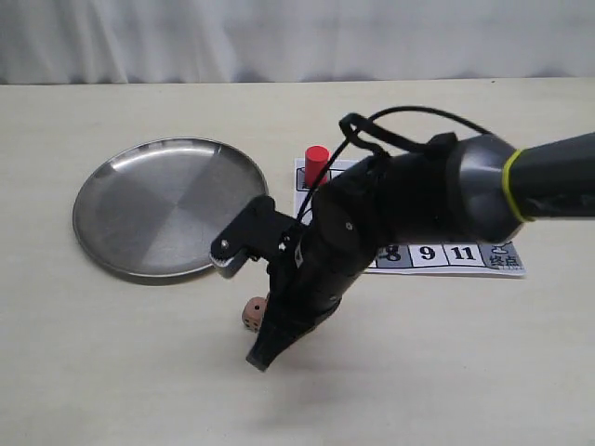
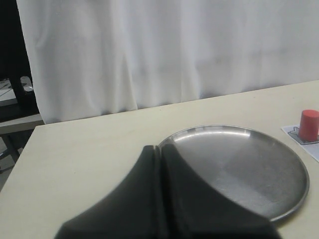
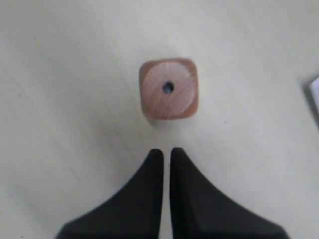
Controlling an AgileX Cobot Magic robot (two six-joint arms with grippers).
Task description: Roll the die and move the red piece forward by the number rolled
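The die [image 1: 252, 313] lies on the bare table in front of the steel plate [image 1: 170, 206], not in it. In the right wrist view the die [image 3: 168, 88] shows a single pip on top. My right gripper [image 3: 166, 151] hangs just short of it, shut with only a thin slit between the fingertips and nothing held. In the exterior view that gripper [image 1: 261, 359] points down beside the die. The red piece [image 1: 317, 165] stands upright at the left end of the printed board [image 1: 451, 255]. My left gripper [image 2: 160, 150] is shut and empty and held level well above the table. The red piece [image 2: 309, 124] shows beyond the plate.
The right arm [image 1: 418, 200] reaches across the middle and covers most of the numbered board; squares 8, 9 and 11 show. A white curtain [image 1: 297, 37] backs the table's far edge. The board's corner [image 3: 314, 89] is near the die.
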